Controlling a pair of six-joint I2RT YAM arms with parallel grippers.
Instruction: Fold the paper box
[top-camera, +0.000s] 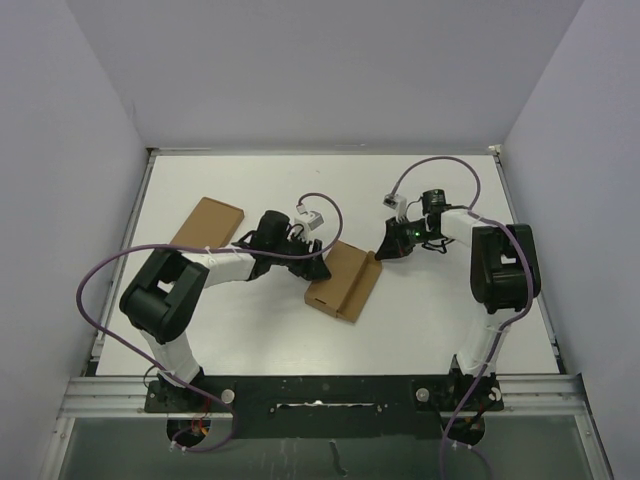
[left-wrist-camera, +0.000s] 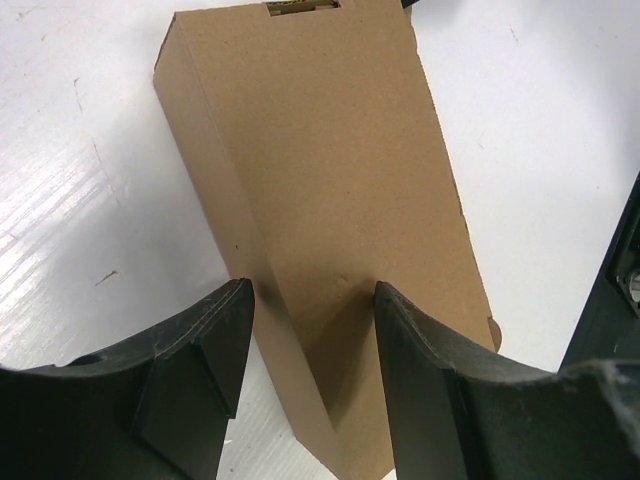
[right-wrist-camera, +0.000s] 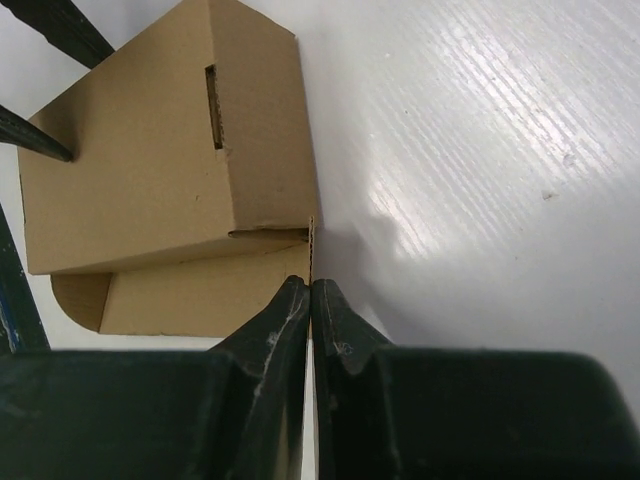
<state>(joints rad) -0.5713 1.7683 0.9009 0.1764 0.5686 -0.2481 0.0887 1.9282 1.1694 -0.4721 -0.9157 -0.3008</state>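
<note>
The paper box (top-camera: 348, 283), a narrow brown carton, lies on the white table (top-camera: 430, 320) between both arms. My left gripper (top-camera: 317, 263) is open at its left end. In the left wrist view (left-wrist-camera: 312, 300) the jaws straddle the carton's near top edge (left-wrist-camera: 320, 150) without pinching it. My right gripper (top-camera: 384, 251) is at the carton's right end. In the right wrist view (right-wrist-camera: 311, 285) the jaws are shut on the thin edge of an end flap (right-wrist-camera: 200, 292), below the slotted panel (right-wrist-camera: 130, 170).
A wider flat brown cardboard rectangle (top-camera: 207, 222) lies at the back left, behind my left arm. Purple cables (top-camera: 440, 163) loop over the table by both arms. White walls close the table in at the back and sides.
</note>
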